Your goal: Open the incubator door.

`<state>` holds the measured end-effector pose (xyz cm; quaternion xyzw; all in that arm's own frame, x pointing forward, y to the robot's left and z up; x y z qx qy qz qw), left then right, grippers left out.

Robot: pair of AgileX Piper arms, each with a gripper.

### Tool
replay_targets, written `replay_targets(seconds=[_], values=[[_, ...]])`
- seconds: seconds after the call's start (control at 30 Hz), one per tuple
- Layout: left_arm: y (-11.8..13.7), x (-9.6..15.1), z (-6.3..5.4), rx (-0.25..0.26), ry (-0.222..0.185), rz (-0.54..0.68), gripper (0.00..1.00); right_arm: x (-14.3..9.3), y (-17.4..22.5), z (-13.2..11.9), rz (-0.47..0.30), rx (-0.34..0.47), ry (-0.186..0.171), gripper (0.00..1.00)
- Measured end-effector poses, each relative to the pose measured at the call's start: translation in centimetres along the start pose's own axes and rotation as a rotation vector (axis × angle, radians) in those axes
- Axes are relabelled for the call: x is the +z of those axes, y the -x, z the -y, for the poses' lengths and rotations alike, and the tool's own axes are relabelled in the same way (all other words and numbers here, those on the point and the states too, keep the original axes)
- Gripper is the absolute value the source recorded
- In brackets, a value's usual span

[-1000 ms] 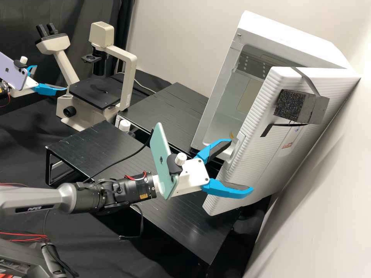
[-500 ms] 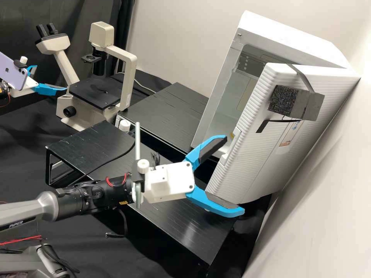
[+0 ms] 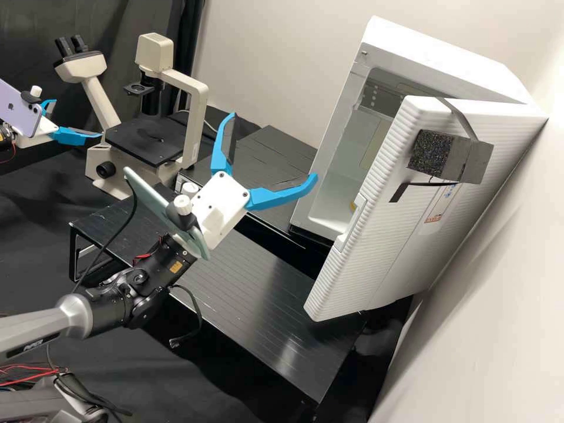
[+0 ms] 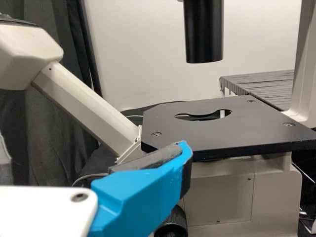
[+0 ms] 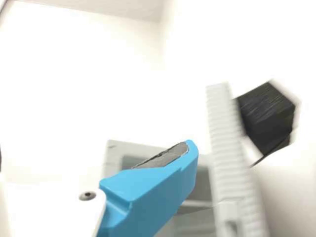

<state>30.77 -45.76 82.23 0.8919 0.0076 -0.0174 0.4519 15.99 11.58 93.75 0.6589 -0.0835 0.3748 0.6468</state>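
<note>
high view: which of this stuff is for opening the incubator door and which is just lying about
For the job:
incubator door, standing open
incubator body
right arm's jaws, open

Seemingly just about:
microscope
black stand
left arm's jaws, open beside the microscope

Near left: pale lettering [image 3: 41, 345] and small orange label [image 3: 175, 267] were on the right arm [image 3: 29, 323] | Far left: logo [image 3: 10, 107] was on the purple phone [image 3: 22, 118] | Right: coloured label [image 3: 433, 217] with small print was on the incubator door [image 3: 364, 258]
</note>
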Motion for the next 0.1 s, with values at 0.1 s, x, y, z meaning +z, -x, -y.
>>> replay_targets(seconds=[0.1], values=[[0.00, 0.00, 0.00, 0.000, 0.000, 0.000, 1.00, 0.43, 0.30, 0.97, -0.014, -0.038, -0.085, 1.00]])
